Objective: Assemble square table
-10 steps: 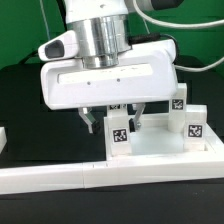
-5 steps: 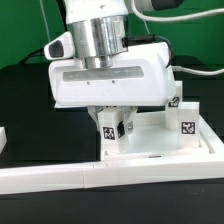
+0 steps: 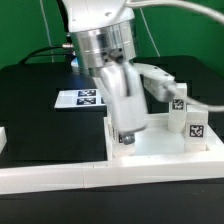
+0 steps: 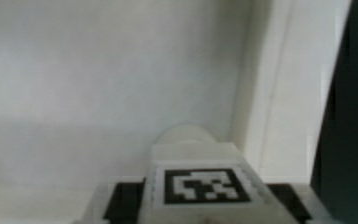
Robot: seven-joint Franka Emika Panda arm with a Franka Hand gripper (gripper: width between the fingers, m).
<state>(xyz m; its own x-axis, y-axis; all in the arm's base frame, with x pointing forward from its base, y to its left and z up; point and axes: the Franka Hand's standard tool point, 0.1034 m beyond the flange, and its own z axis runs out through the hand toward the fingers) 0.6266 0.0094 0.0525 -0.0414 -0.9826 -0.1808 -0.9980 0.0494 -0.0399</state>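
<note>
One tagged leg [image 4: 202, 170] sits clamped in the pincer [image 3: 125, 138] over the square table [image 3: 160, 150], beside two standing legs [image 3: 190, 125].

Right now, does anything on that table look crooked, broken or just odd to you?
Nothing looks broken or spilled. The gripper is turned edge-on in the exterior view, low over the square table at the corner on the exterior view's left. The wrist view shows a tagged leg between its fingers. Two more legs stand upright.
</note>
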